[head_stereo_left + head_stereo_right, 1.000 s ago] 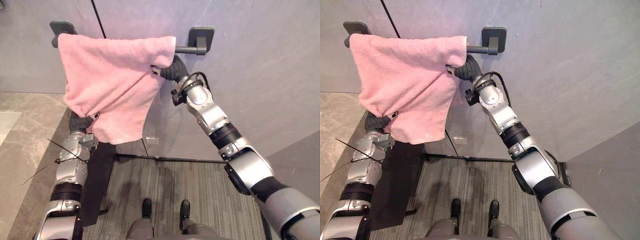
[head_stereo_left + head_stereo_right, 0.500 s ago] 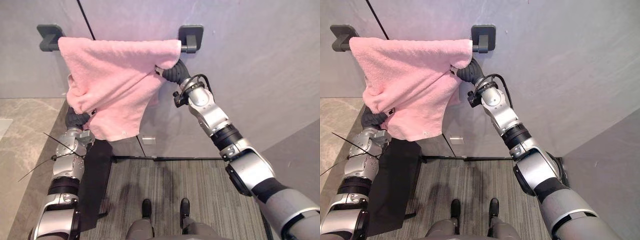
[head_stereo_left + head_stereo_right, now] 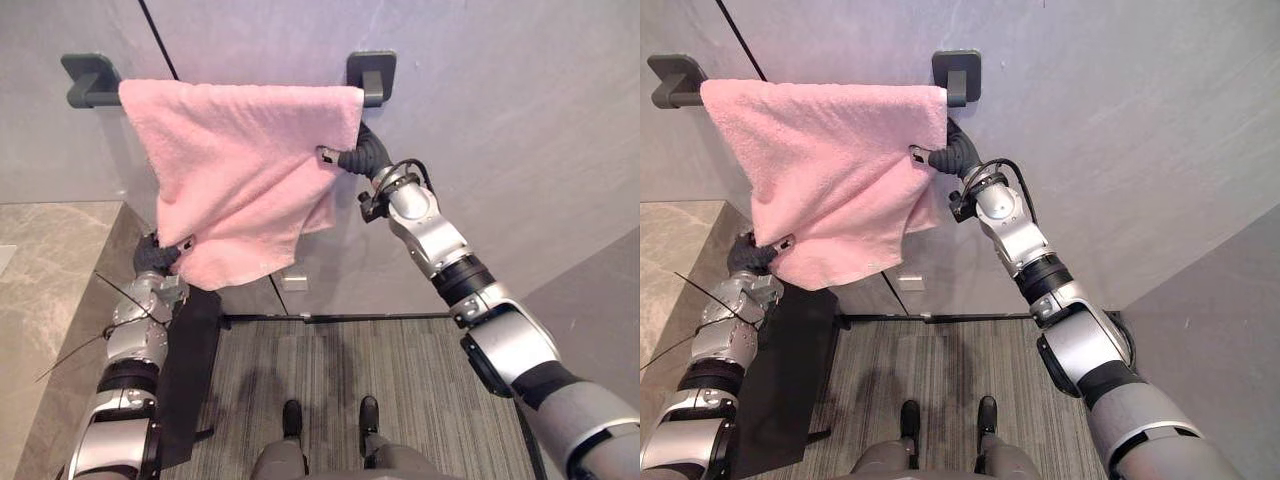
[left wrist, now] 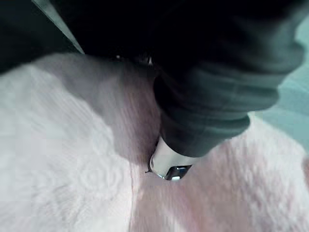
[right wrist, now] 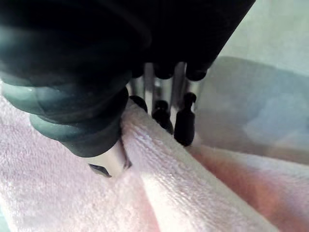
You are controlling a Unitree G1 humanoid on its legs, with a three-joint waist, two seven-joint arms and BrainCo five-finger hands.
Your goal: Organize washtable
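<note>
Two pinches on pink towel (image 3: 240, 160) | left hand (image 3: 158, 256) lower corner | right hand (image 3: 347, 157) side edge | long axis along rail (image 3: 92, 97)

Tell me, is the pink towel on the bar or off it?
On it: the pink towel drapes over the wall bar, its top edge spread along most of it.

Legible text: none can be read.
pink towel (image 3: 240, 170): plain terry surface, no lettering to make out.
small pale plate (image 3: 293, 283) low on the wall: too small to tell any marking on it.
</note>
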